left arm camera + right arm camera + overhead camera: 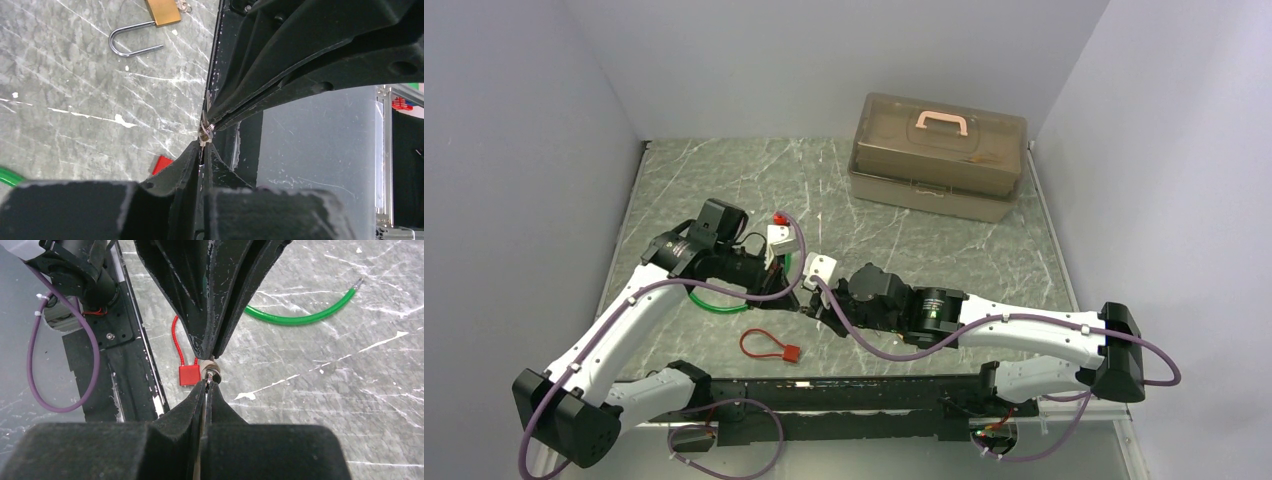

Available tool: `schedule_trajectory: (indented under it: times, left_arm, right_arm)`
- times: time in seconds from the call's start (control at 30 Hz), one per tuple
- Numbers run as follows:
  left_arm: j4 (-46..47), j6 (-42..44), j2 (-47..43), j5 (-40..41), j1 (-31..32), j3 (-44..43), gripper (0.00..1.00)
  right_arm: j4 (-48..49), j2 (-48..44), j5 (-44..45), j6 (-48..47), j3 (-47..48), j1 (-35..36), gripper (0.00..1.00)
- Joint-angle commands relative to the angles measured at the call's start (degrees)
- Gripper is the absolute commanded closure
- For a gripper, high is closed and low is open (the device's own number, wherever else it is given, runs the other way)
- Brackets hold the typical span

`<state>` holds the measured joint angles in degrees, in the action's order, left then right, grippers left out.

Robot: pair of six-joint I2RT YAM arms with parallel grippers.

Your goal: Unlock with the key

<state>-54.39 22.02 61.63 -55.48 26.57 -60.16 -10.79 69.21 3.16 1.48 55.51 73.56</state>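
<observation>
marbled table [724,190] carries a toolbox [939,155], padlock [162,12], green cable [292,320], red tag [791,353].

Probably a robotics lab, plain white partition walls [524,120], marble-look tabletop [724,170], black mounting rail [864,400] at its near edge

worktop [984,270]: case [939,155] at far right | left claw [202,150] and right claw [209,387] meet tip to tip over the middle, key [212,371] between the tips | seal loop [769,347] at near edge, before the claws | hose [714,303] under left arm | padlock [150,22] flat on worktop, apart from the claws
</observation>
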Motion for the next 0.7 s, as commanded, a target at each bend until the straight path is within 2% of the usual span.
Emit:
schedule_trajectory:
  times: [0.0, 0.1, 0.2, 0.3, 0.33, 0.37, 0.4, 0.43, 0.5, 0.67]
  left_arm:
    - [0.99, -0.39, -1.43, 2.12, 0.15, -0.01, 0.89]
    - [0.41, 0.08, -1.74, 1.92, 0.15, 0.04, 0.89]
    - [0.47, 0.28, -2.10, 2.46, 0.14, 0.46, 1.00]
    - [-0.34, 0.73, -2.63, 2.17, 0.15, 0.06, 1.00]
    - [-0.77, 1.13, -2.65, 1.91, 0.15, -0.14, 1.00]
    - [-1.12, 1.45, -2.66, 1.69, 0.17, -0.40, 1.00]
    - [-1.41, 1.66, -2.65, 1.47, 0.13, -0.58, 1.00]
    - [-1.68, 1.88, -2.70, 1.38, 0.13, -0.84, 1.00]
    - [-2.92, 3.09, -2.53, 1.15, 0.15, -1.90, 1.00]
    - [-6.13, 5.31, -2.32, 1.21, 0.15, -4.97, 1.00]
  right_arm:
    - [0.73, -0.88, 1.52, -0.68, 2.60, 0.54, 1.00]
    - [0.57, -1.49, 2.09, -0.68, 2.33, 0.65, 1.00]
    - [0.68, -2.03, 1.76, -0.55, 2.15, 0.76, 1.00]
    - [1.57, -2.71, 0.93, 0.56, 1.58, 0.77, 1.00]
    - [1.90, -3.19, 0.97, 1.01, 1.35, 0.79, 0.97]
    - [2.42, -3.76, 0.82, 1.43, 1.02, 0.73, 0.89]
    - [2.97, -4.56, 0.94, 1.94, 0.58, 0.72, 0.77]
    - [3.76, -5.56, 1.05, 2.42, 0.12, 0.68, 0.60]
    - [5.33, -7.62, 0.82, 3.18, -0.90, 0.39, 0.49]
    - [7.49, -12.33, -2.70, 4.84, -2.05, -3.42, 0.45]
